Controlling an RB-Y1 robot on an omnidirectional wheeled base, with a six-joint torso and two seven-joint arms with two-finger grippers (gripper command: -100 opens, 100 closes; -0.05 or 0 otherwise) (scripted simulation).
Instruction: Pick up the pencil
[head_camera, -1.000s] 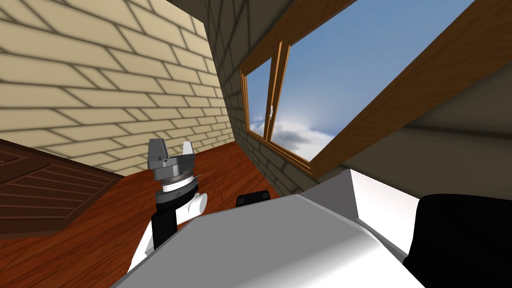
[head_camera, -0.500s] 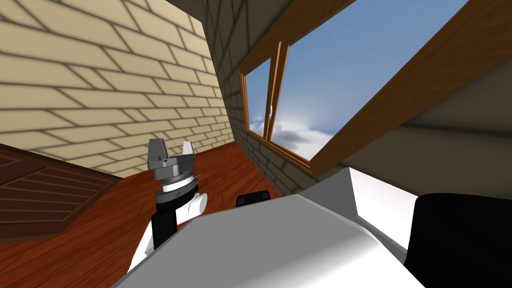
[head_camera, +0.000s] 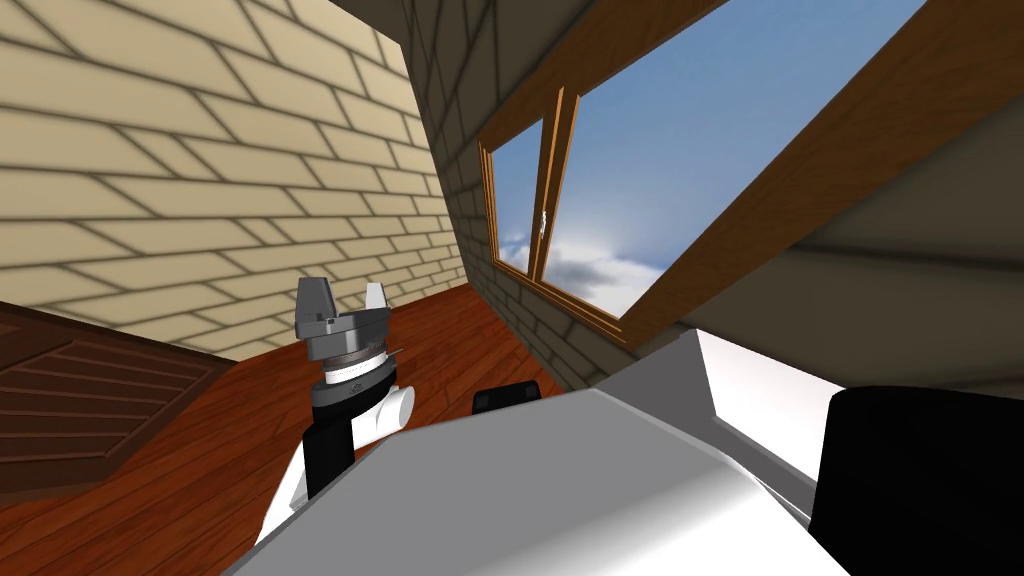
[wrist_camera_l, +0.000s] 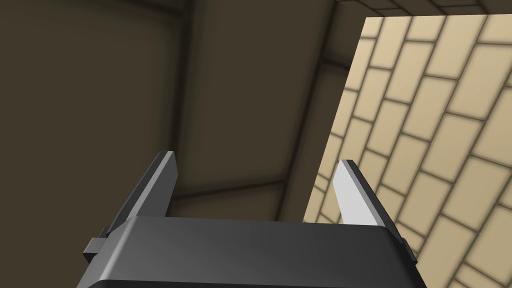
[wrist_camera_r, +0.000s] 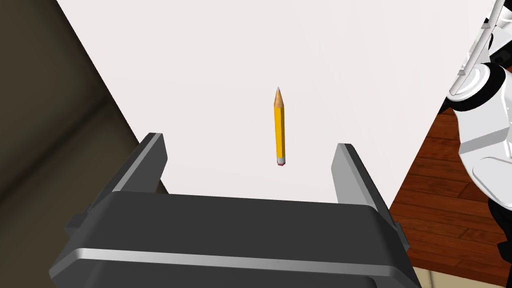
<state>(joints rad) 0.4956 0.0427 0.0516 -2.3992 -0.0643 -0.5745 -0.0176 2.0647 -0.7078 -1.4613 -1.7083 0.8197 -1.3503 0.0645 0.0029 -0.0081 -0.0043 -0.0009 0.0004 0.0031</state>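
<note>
pencil (wrist_camera_r: 279, 127) seemingly untouched near right end effector (wrist_camera_r: 250, 141), spread wide; left end effector (wrist_camera_l: 257, 157) spread.

Plain white flat surface (wrist_camera_r: 350, 60), yellow pencil (wrist_camera_r: 279, 127) lying on it, well inside its edges

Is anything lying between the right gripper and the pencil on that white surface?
Nothing visible does. The yellow pencil lies alone on the flat white surface, ahead of the open right gripper, between the lines of its two fingers, touching neither.
</note>
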